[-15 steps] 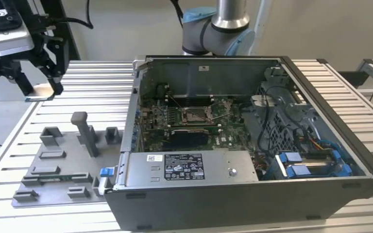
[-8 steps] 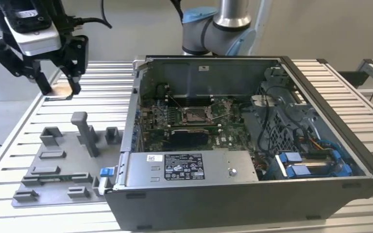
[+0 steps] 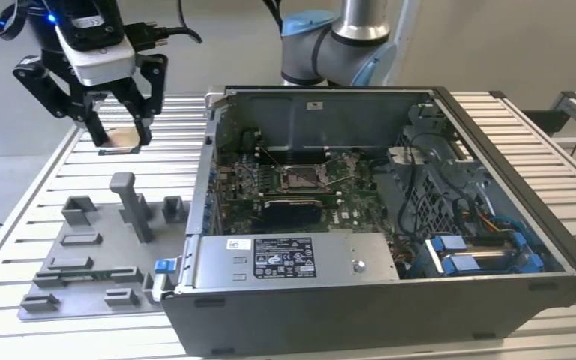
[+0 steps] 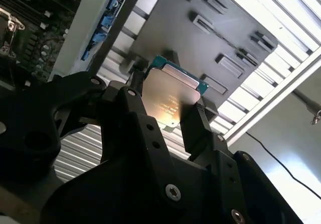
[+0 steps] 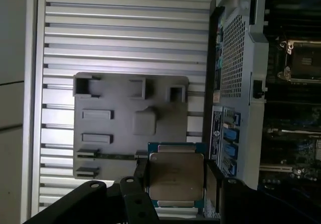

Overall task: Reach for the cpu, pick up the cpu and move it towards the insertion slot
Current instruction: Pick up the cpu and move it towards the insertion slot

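Exterior view: The gripper [image 3: 120,133], black with a white body above it, hangs over the slatted metal table [image 3: 28,187] on the exterior view's left of the computer case [image 3: 368,307]. Its jaws are closed narrow on the cpu [image 3: 121,140] — a thin flat square with a pale, shiny face, lifted clear of the table. A matte grey fixture plate [image 3: 88,259] with raised blocks and one upright post lies on the table below the gripper, nearer the camera. The case is a dark grey metal box lying open. Inside it sits a green circuit board, and on that board the insertion slot [image 3: 303,177], a square metal frame with a thin wire lever. The slot is well apart from the cpu.

Second wrist view: The cpu [image 4: 170,96] shows a smooth, silvery top with a teal edge, clamped on two opposite sides between the black fingers [image 4: 196,128]. The gripper [image 4: 168,108] is of matte black links with bolt heads. Behind it lie the fixture plate [image 4: 175,23] and the ribbed table [image 4: 281,58].

First wrist view: The cpu [image 5: 175,176] sits square between the jaws of the gripper [image 5: 176,183], above the near edge of the fixture plate [image 5: 125,108]. The case's perforated metal wall [image 5: 235,43] stands beside it — the insertion slot [image 5: 301,61] lies beyond that wall, inside the case.
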Robot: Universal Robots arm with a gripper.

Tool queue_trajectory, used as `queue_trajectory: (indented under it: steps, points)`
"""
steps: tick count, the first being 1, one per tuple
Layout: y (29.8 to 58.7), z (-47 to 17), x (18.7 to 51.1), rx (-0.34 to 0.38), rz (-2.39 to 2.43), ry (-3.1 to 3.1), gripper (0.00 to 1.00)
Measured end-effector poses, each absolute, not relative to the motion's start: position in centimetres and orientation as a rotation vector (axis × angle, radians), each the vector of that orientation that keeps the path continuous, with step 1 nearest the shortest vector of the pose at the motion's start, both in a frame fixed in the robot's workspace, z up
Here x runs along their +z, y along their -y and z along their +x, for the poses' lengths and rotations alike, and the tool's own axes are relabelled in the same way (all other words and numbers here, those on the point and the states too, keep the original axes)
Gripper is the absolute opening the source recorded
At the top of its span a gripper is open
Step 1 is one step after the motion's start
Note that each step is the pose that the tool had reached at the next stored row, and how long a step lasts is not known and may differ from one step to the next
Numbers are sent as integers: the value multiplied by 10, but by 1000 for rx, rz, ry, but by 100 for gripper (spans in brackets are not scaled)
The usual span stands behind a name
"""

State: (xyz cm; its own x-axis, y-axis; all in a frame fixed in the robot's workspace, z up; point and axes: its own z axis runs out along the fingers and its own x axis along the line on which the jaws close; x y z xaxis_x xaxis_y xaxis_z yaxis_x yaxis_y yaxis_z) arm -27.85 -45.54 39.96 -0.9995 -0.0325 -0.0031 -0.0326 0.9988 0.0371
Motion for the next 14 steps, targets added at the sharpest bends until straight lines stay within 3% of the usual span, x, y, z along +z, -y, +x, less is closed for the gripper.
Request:
queue_trajectory:
  steps: [14]
  points:
    - [455, -215, 400, 58, -51, -3138, 0]
